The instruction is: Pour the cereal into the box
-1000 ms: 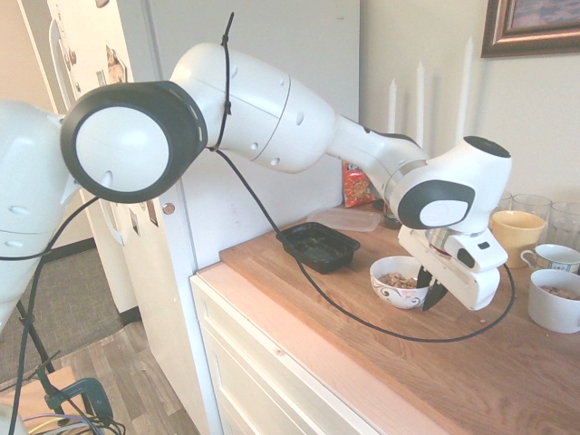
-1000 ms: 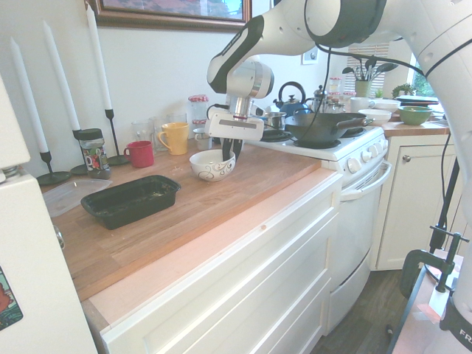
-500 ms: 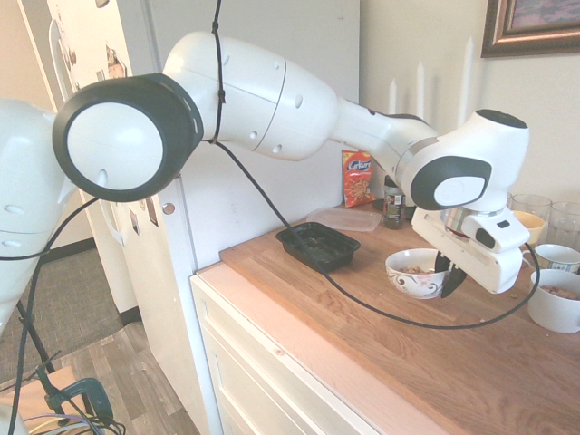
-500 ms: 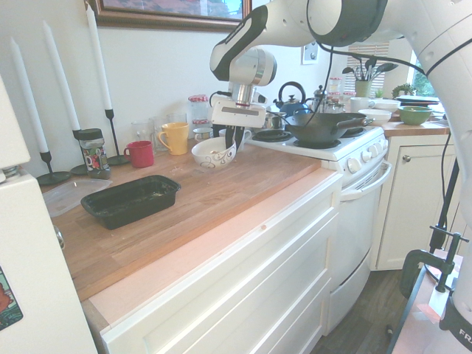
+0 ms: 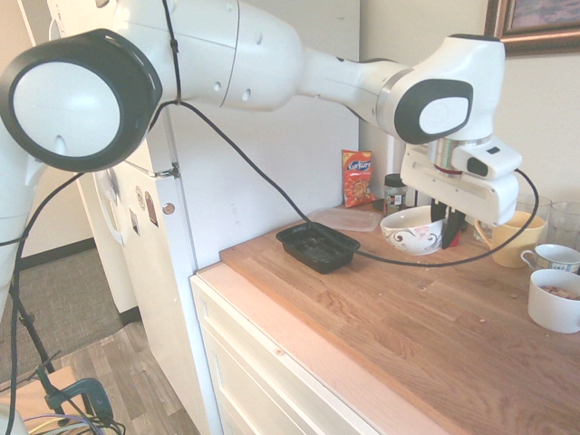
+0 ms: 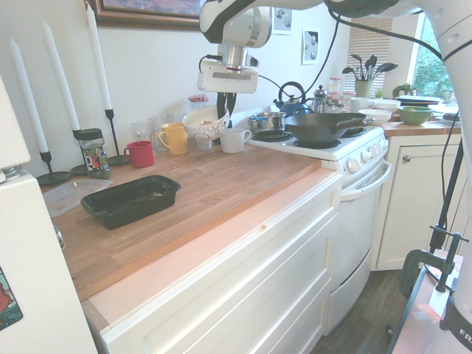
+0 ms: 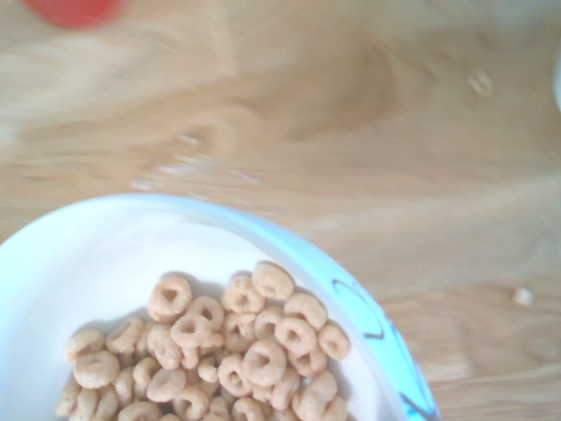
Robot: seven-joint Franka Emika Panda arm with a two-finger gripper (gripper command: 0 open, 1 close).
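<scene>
The pincer [image 6: 227, 113], the dark two-fingered gripper at the end of the white arm [image 5: 426, 100], was clenched on the rim of the white china bowl with the dark scroll pattern [image 5: 415, 231], on its stove side. The bowl hung above the wooden counter [image 6: 243, 173], its mouth facing upward (how far it leaned, I could not say for certain). The cereal, a heap of small light-brown rings [image 7: 237, 360], lay inside the bowl, gathered against one side of it.

The box, a shallow black plastic tray with rounded corners and a flared rim [image 6: 131, 202], sat upright on the counter near the end by the white fridge [image 5: 258, 172]. Its long axis ran roughly parallel to the counter's front edge, and its open top faced up. A flat clear plastic container [image 6: 72, 195] lay just beside it, on the wall side.

The arm reached over the counter with its forearm nearly level, then bent down at the wrist, so that the fingers pointed downward.

The red mug [image 6: 139, 154] and the yellow mug [image 6: 174, 138] stood towards the wall, while the plain white mug [image 5: 555, 302] stood nearer the stove [image 6: 324, 155], with light-brown bits in it. Two stray pale pieces [image 7: 523, 296] lay on the wood (rather easy to miss), well apart from each other.
</scene>
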